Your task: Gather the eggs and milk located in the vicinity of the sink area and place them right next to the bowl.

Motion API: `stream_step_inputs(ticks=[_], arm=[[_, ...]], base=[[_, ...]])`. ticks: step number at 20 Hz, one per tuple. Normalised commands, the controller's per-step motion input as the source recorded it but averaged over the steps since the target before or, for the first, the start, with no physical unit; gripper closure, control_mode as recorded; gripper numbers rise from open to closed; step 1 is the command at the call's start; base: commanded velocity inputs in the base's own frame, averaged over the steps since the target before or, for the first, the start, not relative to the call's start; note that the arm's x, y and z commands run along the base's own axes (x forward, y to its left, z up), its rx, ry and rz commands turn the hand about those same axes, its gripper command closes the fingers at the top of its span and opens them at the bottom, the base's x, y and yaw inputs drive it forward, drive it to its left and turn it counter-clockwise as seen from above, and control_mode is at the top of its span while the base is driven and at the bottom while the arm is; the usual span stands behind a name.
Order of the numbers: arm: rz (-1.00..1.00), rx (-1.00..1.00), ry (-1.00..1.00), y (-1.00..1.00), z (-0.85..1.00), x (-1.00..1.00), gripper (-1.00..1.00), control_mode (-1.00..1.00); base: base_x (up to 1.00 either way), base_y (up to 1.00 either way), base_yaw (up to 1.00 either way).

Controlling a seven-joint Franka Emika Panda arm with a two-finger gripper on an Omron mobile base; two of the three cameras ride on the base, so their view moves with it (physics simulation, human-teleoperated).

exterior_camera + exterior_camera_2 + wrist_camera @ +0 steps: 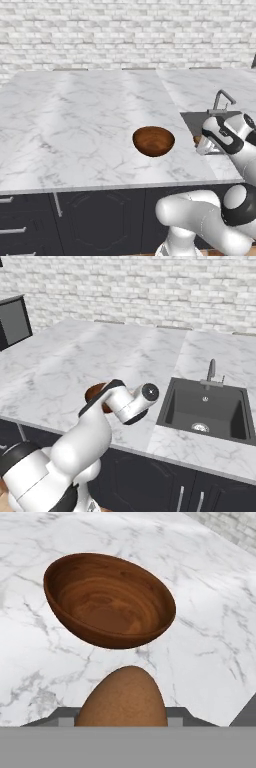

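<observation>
A reddish-brown egg (122, 699) sits between the fingers of my gripper (121, 714), which is shut on it. The wooden bowl (107, 599) stands empty on the marble just beyond the egg, a short gap away. From the left base view the gripper (201, 146) hovers low over the counter between the bowl (153, 141) and the sink (196, 120), the egg (196, 140) showing as a brown spot at its tip. In the right base view my arm covers most of the bowl (94, 392). The milk is out of view.
The dark sink (207, 406) with its silver faucet (211, 372) lies to the right of the bowl. The marble counter (75, 130) stretches wide to the left and back to a brick wall. The counter's front edge runs close below the bowl.
</observation>
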Motion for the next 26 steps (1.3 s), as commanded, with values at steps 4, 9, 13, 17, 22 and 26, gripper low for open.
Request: stream_step_inputs(ticks=[4,9,13,17,22,26], arm=[[0.0,0.0,-0.02,0.0,-0.09,0.05,1.0,-1.0],[0.01,0.0,-0.03,0.15,-0.19,0.0,1.0,-1.0],[0.05,0.0,0.0,0.41,-0.26,0.0,1.0,-1.0],[0.04,0.0,0.0,0.13,-0.16,0.0,1.0,-1.0],[0.02,0.0,0.03,0.01,-0.2,0.07,1.0,-1.0],[0.03,0.0,0.11,0.09,-0.22,0.3,1.0,-1.0]], base=[[0.0,0.0,0.0],[0.0,0.0,0.0],[0.0,0.0,0.0],[0.0,0.0,0.0],[0.0,0.0,0.0],[0.0,0.0,0.0]])
